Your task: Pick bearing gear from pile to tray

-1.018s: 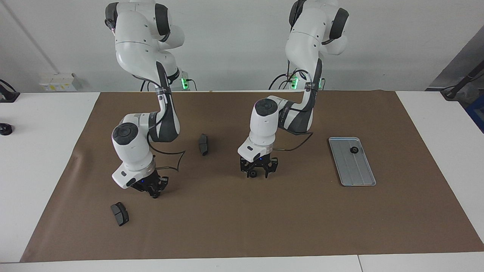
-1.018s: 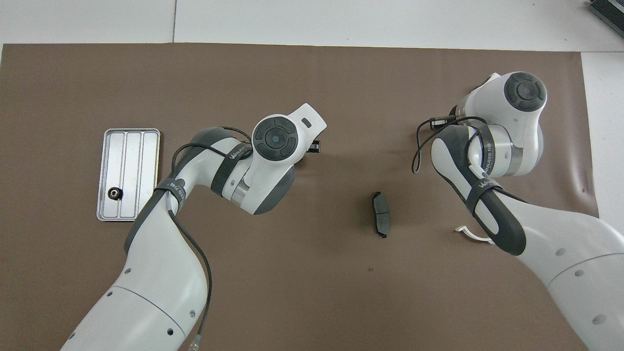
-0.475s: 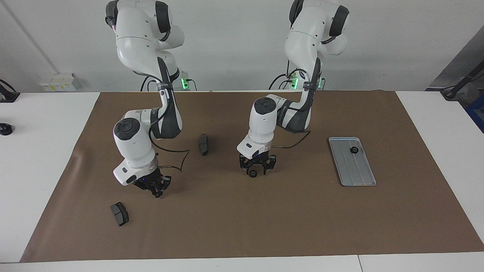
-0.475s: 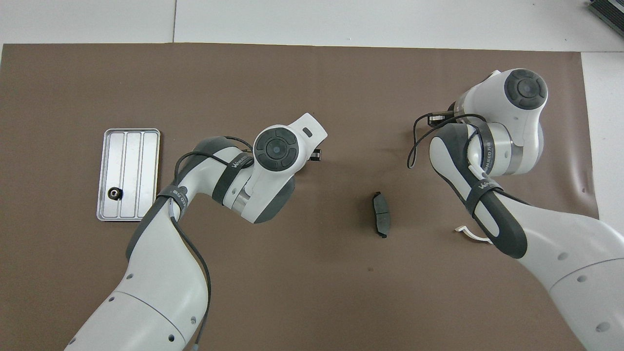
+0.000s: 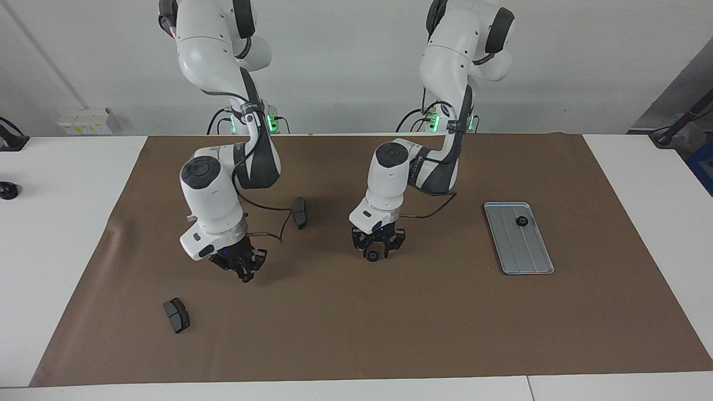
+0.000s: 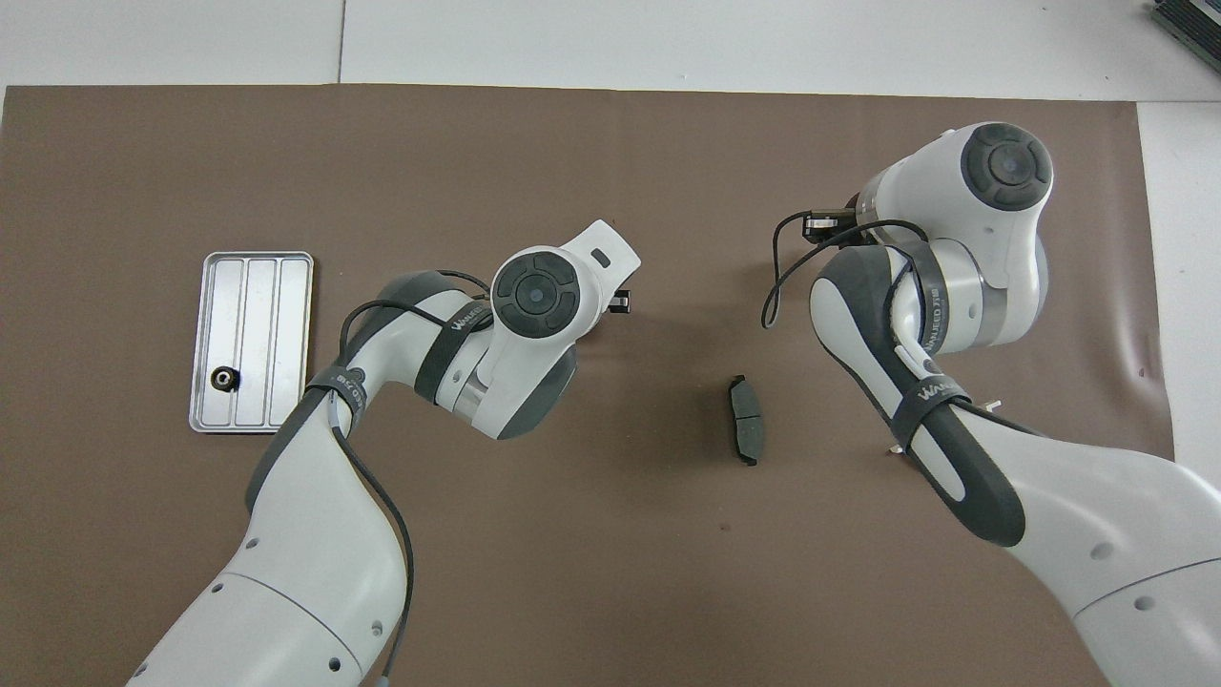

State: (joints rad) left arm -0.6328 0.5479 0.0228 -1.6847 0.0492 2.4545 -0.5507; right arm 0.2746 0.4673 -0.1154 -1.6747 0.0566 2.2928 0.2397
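A tiny black bearing gear (image 5: 372,255) lies on the brown mat near its middle. My left gripper (image 5: 379,253) is down right at it, pointing straight down, and its tips look to stand on either side of the gear. The overhead view hides that gear under the left wrist. The silvery grooved tray (image 5: 518,248) (image 6: 251,286) lies toward the left arm's end, with another black gear (image 5: 522,221) (image 6: 224,379) in it. My right gripper (image 5: 243,274) hangs over bare mat, closed on a small dark thing.
One dark grey brake pad (image 5: 299,213) (image 6: 746,431) lies between the arms. Another brake pad (image 5: 176,315) lies farther from the robots, toward the right arm's end. A white bracket (image 6: 897,447) barely peeks out from under the right arm. A small black object (image 5: 8,190) sits on the white table beside the mat.
The right arm has lifted and swung toward the middle of the mat, away from the outer brake pad. The left gripper has settled slightly lower at the gear.
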